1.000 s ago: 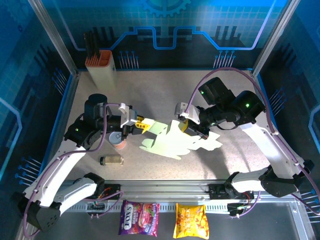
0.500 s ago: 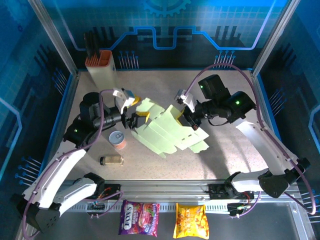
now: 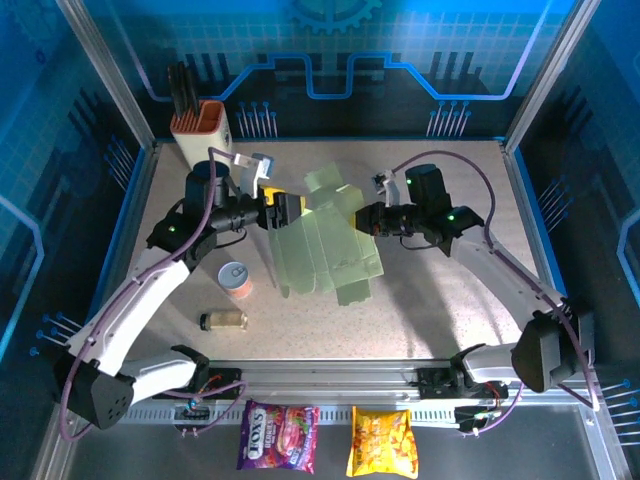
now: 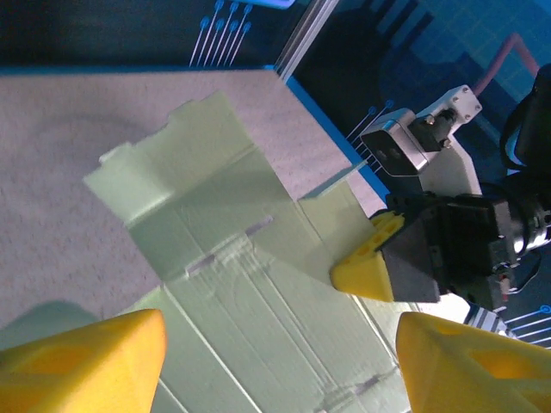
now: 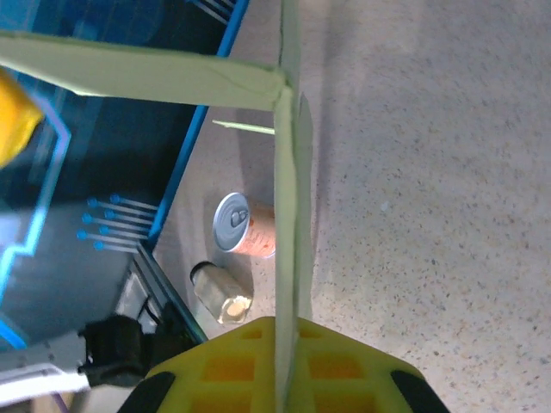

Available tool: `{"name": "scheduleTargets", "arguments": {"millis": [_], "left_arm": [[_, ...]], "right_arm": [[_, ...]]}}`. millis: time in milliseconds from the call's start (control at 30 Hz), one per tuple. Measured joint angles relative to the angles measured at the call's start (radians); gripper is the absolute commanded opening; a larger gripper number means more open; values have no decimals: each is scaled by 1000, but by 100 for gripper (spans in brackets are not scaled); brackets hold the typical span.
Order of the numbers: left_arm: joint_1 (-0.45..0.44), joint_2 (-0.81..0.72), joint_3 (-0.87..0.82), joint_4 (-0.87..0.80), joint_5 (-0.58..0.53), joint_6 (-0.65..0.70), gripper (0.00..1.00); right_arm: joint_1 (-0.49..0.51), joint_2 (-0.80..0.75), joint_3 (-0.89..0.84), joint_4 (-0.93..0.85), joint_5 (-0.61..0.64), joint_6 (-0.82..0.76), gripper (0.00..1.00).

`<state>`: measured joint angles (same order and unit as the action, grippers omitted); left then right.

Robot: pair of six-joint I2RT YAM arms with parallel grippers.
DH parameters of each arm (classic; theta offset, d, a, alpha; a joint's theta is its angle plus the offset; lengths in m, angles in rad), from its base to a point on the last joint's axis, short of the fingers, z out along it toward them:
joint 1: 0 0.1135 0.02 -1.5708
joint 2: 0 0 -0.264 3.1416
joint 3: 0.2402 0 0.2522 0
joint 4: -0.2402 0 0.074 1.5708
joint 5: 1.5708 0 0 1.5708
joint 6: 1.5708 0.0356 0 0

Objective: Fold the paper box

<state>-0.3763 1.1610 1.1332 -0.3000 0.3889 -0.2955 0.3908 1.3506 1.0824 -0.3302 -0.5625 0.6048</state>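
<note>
paper box (image 3: pixel 325 245) raised over tabletop (image 3: pixel 440 300) centre, edge pinched in closed right tool (image 3: pixel 365 218); left tool (image 3: pixel 283 208) gaping beside it, gripping nothing. can (image 3: pixel 235 278), jar (image 3: pixel 224 320) crowd left; right side open.

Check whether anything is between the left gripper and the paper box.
Nothing visible is. The open left gripper points straight at the paper box, with bare sheet ahead of its spread fingers. The right gripper is shut on the box's far edge, off to the side and out of the path.
</note>
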Motion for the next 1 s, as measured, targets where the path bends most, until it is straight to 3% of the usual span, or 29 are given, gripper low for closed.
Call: {"name": "scheduleTargets", "arguments": {"millis": [200,500,767,1000], "left_arm": [[0,74,-87,42,20,-106,69],[-20,186,-208,74,26,-183,60],[-50,269,-318,124,26,-232,42],[-62,322,-397,169,26,-257,36]], "right_arm": [[-47,102,-78,82,-27,103,0],[-55,178,-94,19,2,17,0],[-48,219,-56,-132,137,-97,0],[13,250,44,-261,301,-171,0]]}}
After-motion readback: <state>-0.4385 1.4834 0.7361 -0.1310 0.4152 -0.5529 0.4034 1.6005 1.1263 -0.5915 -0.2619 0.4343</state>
